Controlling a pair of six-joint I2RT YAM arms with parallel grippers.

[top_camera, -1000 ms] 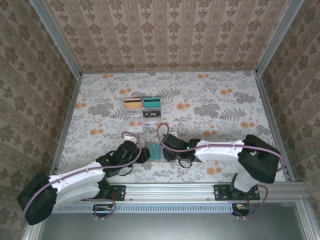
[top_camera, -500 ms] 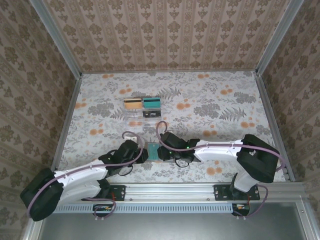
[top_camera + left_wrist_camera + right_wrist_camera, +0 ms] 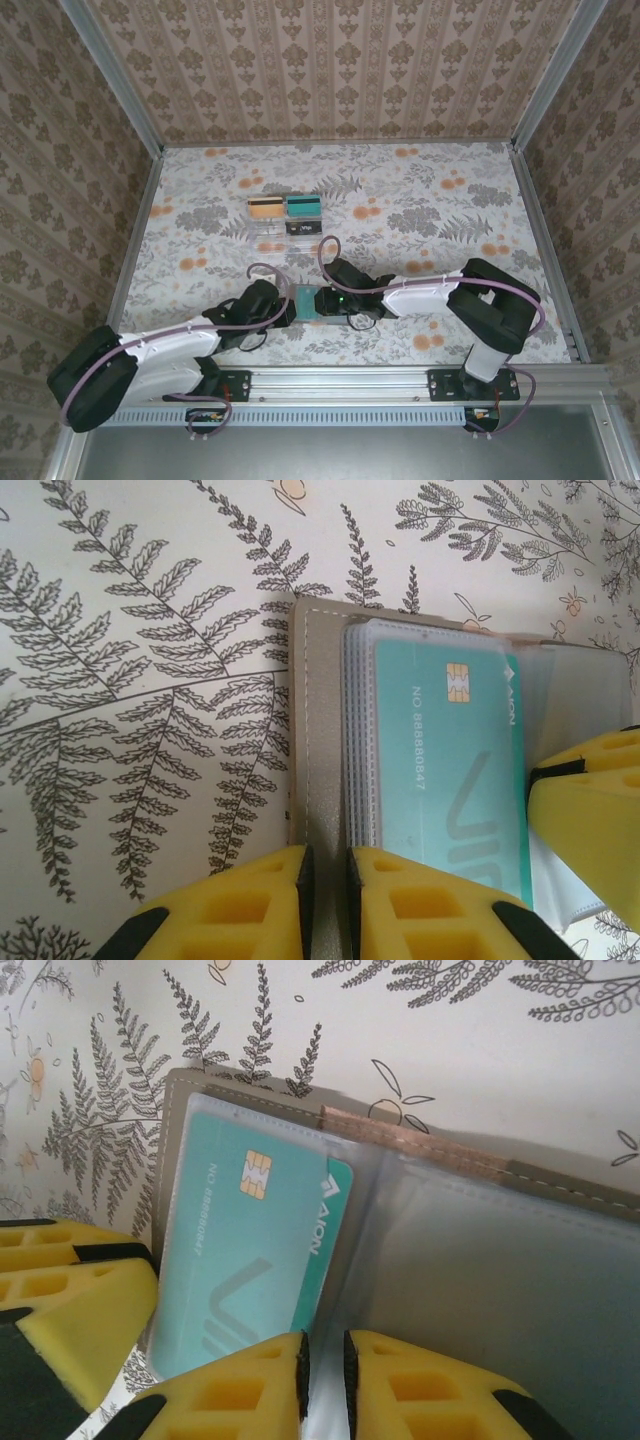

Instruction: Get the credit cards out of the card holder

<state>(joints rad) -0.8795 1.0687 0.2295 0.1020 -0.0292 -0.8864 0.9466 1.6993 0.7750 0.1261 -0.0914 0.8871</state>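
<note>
The card holder (image 3: 322, 730) lies open on the flowered table, a grey-brown bifold with clear inner sleeves. A teal-green credit card (image 3: 450, 770) with a gold chip sits in the top sleeve, and other sleeve edges are stacked under it. My left gripper (image 3: 326, 855) is part open at the near edge of the holder's left cover. My right gripper (image 3: 324, 1340) is part open over a clear sleeve just right of the teal credit card (image 3: 250, 1250). In the top view the card holder (image 3: 306, 302) lies between the left gripper (image 3: 289, 309) and the right gripper (image 3: 324, 303).
A clear acrylic stand (image 3: 285, 216) with orange, teal and dark cards stands behind the arms at mid-table. The left gripper's yellow finger (image 3: 70, 1300) shows beside the holder's left edge. Patterned walls close in the table on three sides.
Both grippers have closed in on the card holder from either side. The left jaws have narrowed onto the cover. The right gripper has slid left, covering more of the holder.
</note>
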